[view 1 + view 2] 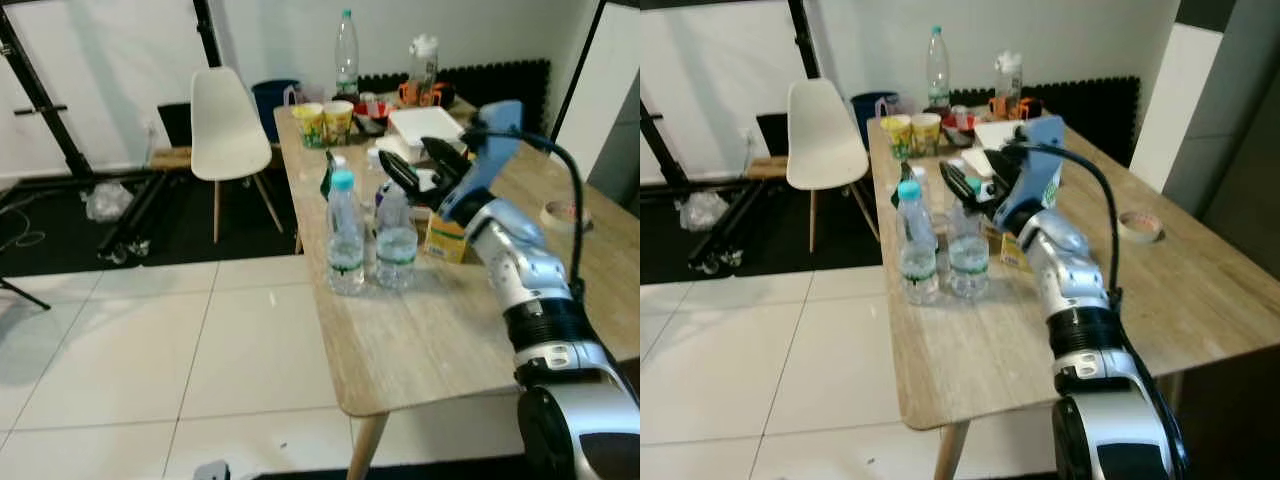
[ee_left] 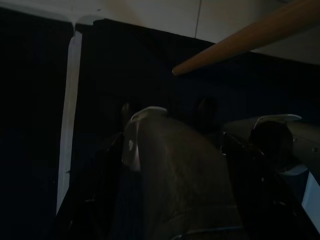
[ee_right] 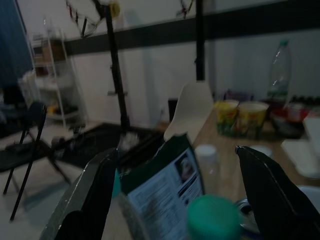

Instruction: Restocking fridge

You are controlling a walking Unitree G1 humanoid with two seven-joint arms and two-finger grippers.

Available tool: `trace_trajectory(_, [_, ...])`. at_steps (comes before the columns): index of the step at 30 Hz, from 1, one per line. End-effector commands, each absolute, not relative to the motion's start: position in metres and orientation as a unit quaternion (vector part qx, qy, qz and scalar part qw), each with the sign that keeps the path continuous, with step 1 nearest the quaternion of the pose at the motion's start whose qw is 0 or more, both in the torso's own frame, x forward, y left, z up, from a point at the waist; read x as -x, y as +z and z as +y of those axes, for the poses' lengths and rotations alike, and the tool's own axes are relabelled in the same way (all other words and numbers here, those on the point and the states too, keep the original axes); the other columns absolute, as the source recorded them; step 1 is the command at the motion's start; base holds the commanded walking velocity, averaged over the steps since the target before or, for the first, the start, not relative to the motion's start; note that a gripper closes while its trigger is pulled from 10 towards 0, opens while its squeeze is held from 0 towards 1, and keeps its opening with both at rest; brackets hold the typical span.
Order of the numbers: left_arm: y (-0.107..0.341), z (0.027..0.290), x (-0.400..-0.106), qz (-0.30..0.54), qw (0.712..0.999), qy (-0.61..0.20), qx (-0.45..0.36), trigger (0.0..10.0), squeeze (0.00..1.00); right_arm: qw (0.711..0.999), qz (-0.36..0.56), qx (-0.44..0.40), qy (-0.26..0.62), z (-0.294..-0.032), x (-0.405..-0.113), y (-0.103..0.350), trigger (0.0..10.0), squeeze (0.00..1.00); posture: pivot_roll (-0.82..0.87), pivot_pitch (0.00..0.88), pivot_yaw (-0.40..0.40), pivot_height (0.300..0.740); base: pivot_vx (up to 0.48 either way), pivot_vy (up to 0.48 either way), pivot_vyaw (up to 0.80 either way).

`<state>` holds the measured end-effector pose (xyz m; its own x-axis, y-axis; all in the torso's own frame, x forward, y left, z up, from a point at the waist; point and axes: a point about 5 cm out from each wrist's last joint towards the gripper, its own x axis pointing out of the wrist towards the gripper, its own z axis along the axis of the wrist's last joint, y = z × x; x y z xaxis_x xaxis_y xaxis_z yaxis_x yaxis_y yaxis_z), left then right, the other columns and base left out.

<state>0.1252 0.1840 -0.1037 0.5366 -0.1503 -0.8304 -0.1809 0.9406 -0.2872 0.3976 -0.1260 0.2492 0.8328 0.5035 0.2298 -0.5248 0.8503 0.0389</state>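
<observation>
Water bottles (image 1: pixel 372 238), right gripper (image 1: pixel 412 167) above, jaws apart

The tabletop (image 1: pixel 420 340) is showing a pale, matt wood grain. Two clear plastic bottles (image 1: pixel 346 240) are glinting on it beside a yellow carton (image 1: pixel 446 240) of printed card. The right arm's shell (image 1: pixel 520 265) is gleaming as smooth silver metal. The chair (image 1: pixel 226 125) is looking like smooth white plastic, and the floor tiles (image 1: pixel 150 350) are shining glossy.

Carton (image 3: pixel 162 187) label blurred — text unreadable, green cap (image 3: pixel 212 218) cut off at the edge, left wrist view mostly dark
</observation>
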Motion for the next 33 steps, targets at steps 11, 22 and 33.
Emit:
trace_trajectory(11, [-0.109,0.179,-0.108,0.494,0.85,0.013,0.181,10.0,0.0,0.973,-0.069,-0.012,0.218,-0.126,-0.411,0.248,10.0,0.0,-0.05,0.0,0.002,0.74,0.0,0.0,0.0])
trace_trajectory(22, [-0.107,0.18,-0.113,0.491,0.853,0.01,0.179,10.0,0.0,0.979,-0.055,-0.013,0.196,-0.138,-0.413,0.239,10.0,0.0,-0.06,0.0,0.011,0.74,0.0,0.0,0.0])
trace_trajectory(33, [-0.107,0.179,-0.115,0.49,0.853,0.01,0.179,10.0,0.0,0.979,-0.035,-0.01,0.201,-0.136,-0.414,0.232,10.0,0.0,-0.06,0.0,0.014,0.74,0.0,0.0,0.0])
